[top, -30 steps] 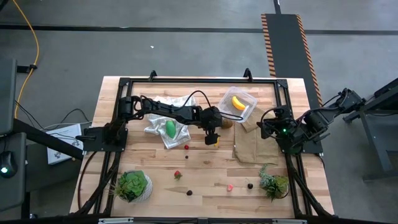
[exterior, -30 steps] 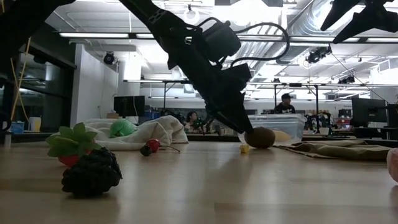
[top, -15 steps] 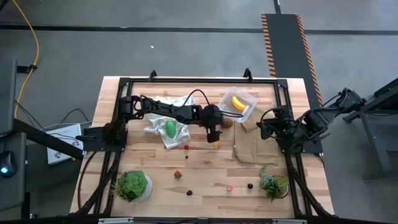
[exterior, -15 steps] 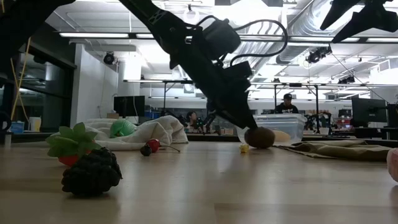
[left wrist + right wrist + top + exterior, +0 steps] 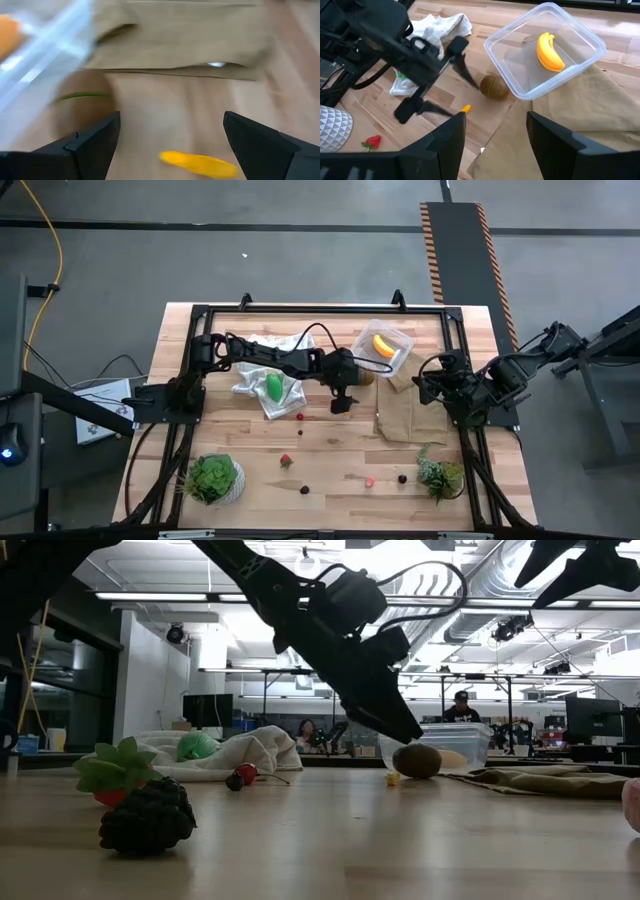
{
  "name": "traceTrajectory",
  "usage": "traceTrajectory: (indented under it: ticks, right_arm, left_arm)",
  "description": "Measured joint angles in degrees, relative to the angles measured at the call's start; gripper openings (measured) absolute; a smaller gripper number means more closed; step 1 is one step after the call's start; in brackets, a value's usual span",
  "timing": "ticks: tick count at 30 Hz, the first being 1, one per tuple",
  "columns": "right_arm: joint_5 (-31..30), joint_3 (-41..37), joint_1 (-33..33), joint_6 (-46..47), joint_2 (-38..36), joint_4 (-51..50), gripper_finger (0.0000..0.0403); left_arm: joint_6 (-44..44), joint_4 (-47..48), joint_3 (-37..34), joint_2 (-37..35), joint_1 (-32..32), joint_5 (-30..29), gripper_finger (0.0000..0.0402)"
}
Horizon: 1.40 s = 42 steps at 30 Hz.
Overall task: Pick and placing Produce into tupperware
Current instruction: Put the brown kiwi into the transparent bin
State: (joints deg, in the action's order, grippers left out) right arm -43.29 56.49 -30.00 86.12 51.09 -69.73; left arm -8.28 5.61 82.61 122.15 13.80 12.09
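My left gripper (image 5: 341, 402) is open and hovers just above the table, on the near-left side of the tupperware. The small orange-yellow piece (image 5: 197, 164) lies on the wood between its spread fingers, untouched. The brown kiwi-like ball (image 5: 82, 107) sits on the table against the clear tupperware (image 5: 545, 55), which holds the yellow banana (image 5: 549, 51). The green oval (image 5: 272, 386) rests on the white cloth. My right gripper (image 5: 496, 120) is open and waits, raised, at the table's right side.
A flat brown cloth (image 5: 405, 415) lies under and in front of the tupperware. Small red and dark berries (image 5: 300, 417) are scattered toward the near edge. Potted plants stand at the near left (image 5: 213, 477) and near right (image 5: 441, 475). The white cloth (image 5: 262, 370) lies bunched at the far left.
My left gripper has drifted a little toward the table's right, toward the kiwi-like ball, and risen slightly. In the high view it now covers the orange-yellow piece, which has stayed where it was.
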Motion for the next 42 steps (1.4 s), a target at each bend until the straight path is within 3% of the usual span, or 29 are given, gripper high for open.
traceTrajectory:
  ticks: [2, 6, 22, 42]
  right_arm:
    - [0.0, 0.0, 0.0, -0.2, 0.0, 0.1, 0.02]
    - [0.0, 0.0, 0.0, -0.3, 0.0, 0.2, 0.02]
    - [0.0, 0.0, 0.0, -1.6, 0.0, 0.6, 0.02]
    - [0.0, 0.0, 0.0, -1.6, 0.0, 0.7, 0.02]
  left_arm:
    - [-0.1, 0.2, 0.0, 0.0, -0.4, 0.9, 0.0342]
    - [1.2, 0.2, 0.0, 0.0, -0.4, -8.0, 0.0342]
    - [3.0, 0.6, 0.0, 0.0, -0.3, -14.5, 0.0342]
    - [4.6, -1.2, 0.0, 2.8, 0.5, -12.8, 0.0342]
